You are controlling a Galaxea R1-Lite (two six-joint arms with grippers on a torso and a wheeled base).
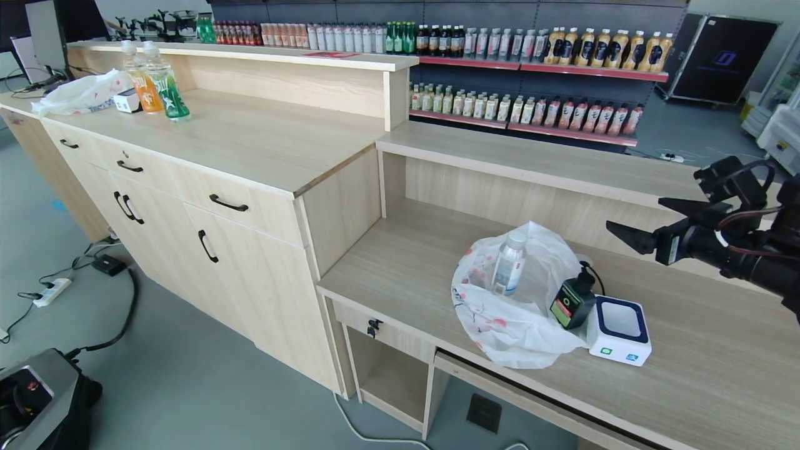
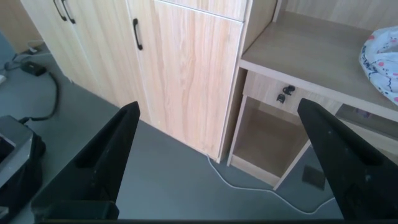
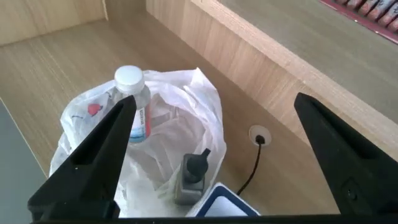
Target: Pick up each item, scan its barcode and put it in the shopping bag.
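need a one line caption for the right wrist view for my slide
Open right gripper framing the shopping bag, a clear bottle standing inside, scanner alongside.

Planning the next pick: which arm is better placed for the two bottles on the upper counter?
Probably left. The two bottles stand far to the robot's left, and the left gripper is open and empty, raised above the table top. The right gripper, also open, hangs by the shopping bag.
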